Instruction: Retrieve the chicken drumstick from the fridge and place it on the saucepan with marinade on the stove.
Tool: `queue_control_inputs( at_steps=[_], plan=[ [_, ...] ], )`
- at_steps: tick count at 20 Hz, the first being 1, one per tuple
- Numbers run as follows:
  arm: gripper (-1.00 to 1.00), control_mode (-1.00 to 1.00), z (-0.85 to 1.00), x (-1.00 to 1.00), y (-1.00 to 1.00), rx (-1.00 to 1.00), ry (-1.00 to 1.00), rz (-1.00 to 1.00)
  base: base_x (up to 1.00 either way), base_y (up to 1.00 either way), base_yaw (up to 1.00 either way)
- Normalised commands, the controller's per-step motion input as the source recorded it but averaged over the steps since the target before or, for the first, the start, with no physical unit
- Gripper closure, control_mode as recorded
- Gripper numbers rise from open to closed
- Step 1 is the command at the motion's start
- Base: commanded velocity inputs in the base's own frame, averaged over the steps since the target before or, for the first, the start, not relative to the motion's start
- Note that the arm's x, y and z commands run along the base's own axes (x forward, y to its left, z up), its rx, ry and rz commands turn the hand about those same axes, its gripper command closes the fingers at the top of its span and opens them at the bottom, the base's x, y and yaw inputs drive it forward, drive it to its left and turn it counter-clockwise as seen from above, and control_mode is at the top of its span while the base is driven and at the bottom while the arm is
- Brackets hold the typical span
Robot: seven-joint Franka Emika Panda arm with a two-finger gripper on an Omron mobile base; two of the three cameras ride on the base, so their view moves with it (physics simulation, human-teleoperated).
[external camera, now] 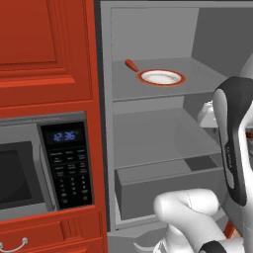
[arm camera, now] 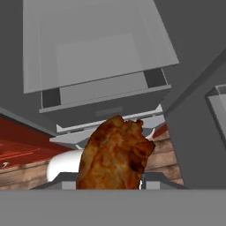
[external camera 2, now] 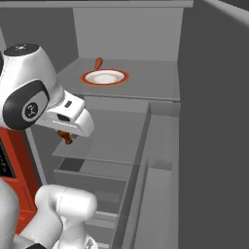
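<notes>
Gripper [arm camera: 110, 187] was closed on the chicken drumstick [arm camera: 115, 154], held in front of the open fridge [external camera: 197, 34], above its drawer [arm camera: 103, 95]. Meat looked light, lumpy, probably greasy; a grip across the thick middle seemed safest. White orange-rimmed plate [external camera: 161, 77] and short orange stick [external camera: 131, 65] sat on the upper shelf. Fridge door [external camera 2: 214, 146] crowded the right side; microwave [external camera: 44, 165] to the left.

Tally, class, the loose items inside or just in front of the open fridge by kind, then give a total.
Chicken drumstick, gripped in the claw: 1
White orange-rimmed plate: 1
Short orange stick: 1
Total: 3
</notes>
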Motion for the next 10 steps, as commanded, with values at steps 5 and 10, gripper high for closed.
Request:
queue_control_inputs(
  at_steps=[5, 10],
  plan=[
    [1.0, -1.0, 0.0, -0.01, 0.12, 0.0, 0.0, 0.0, 0.0, 0.0, 0.0],
    [1.0, 1.0, 0.0, 0.0, 0.0, 0.0, 0.0, 0.0, -0.39, 0.47, 0.01]
  ],
)
